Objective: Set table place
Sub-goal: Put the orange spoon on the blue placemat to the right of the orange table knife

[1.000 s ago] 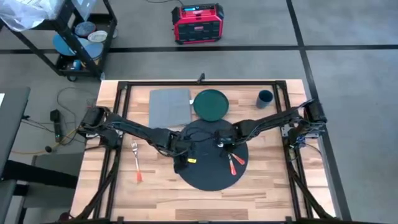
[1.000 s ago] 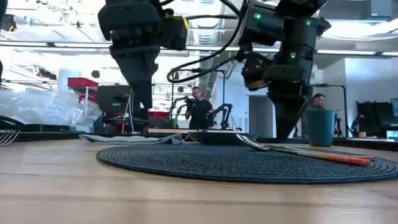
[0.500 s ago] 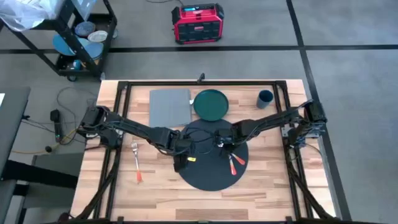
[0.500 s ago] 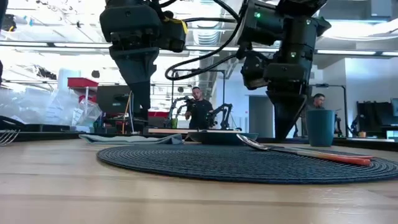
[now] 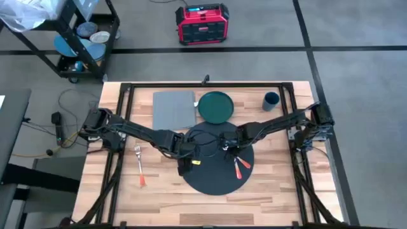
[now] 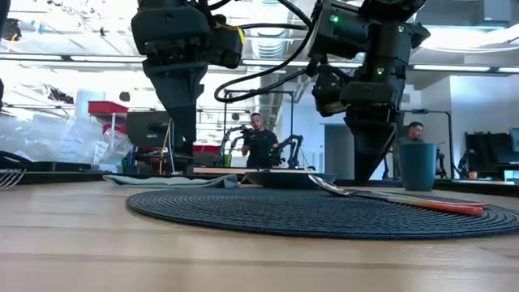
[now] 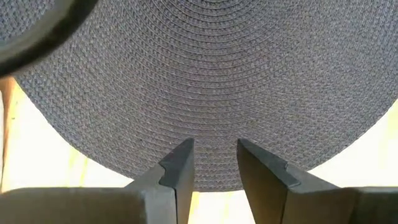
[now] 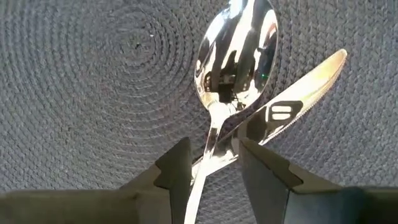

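A: Right, where's the placemat [image 5: 213,166] sitting?

B: Centre of the frame in the high view, flat on the table [image 5: 280,191]. Spoon [image 8: 233,46] and knife [image 8: 292,102] lie crossed on its right half, orange handles toward the lower right.

A: Pincers?

B: Right pincer [image 8: 211,165] is low over the crossing point, fingers a narrow gap apart, straddling the spoon's neck, gripping nothing I can confirm. Left pincer [image 7: 211,165] hovers over the mat's left edge, slightly open, empty.

A: So which arm goes?

B: I'd say the right: the spoon's long axis runs straight ahead between its fingers. Risk is catching the knife too.
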